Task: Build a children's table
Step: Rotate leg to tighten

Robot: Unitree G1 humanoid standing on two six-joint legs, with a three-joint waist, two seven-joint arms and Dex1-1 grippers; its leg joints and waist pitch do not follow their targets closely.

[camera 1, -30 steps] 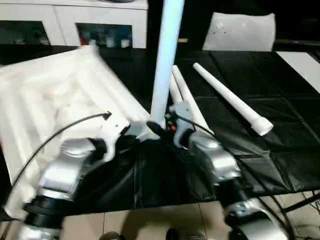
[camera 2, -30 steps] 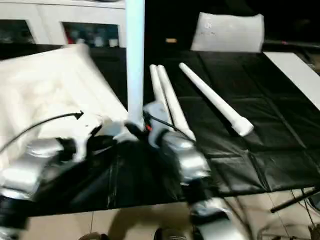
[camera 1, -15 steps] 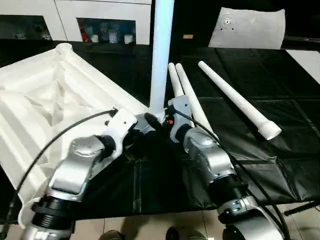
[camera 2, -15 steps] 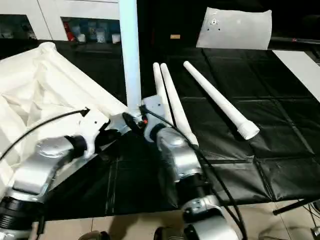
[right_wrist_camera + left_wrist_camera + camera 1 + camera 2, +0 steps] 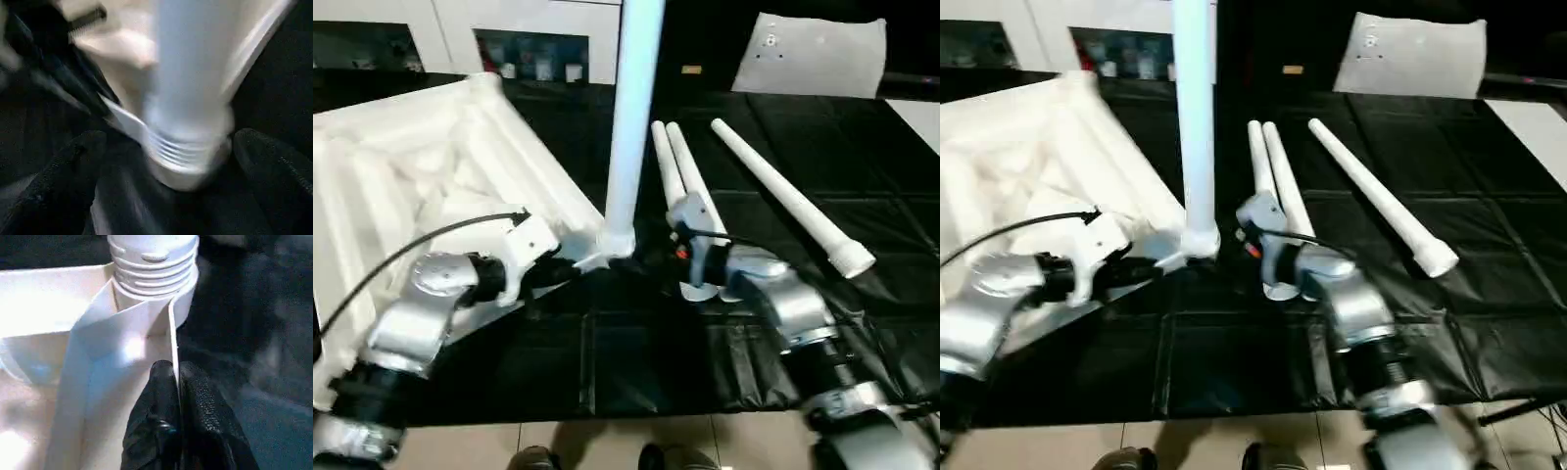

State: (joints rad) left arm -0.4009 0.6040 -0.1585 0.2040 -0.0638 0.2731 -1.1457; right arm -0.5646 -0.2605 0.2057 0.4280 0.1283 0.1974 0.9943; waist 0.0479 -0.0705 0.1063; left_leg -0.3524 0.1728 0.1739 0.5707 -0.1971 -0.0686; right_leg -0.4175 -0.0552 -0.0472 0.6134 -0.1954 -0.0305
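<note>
Tabletop point(image 5: 421, 186) lies underside-up at the table's left edge. Left gripper point(image 5: 177, 374) pinches its rim by the corner socket. Upright leg point(image 5: 633, 117) shows exposed threads; right gripper point(image 5: 161, 161), jaws wide, should regrip squarely and keep twisting.

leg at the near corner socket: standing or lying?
Standing. The leg rises upright from the tabletop's corner socket; its threaded end sits in it.

Workshop-like room: black-covered worktable point(image 5: 862, 176), glass-doored white cabinet point(image 5: 524, 44).
</note>
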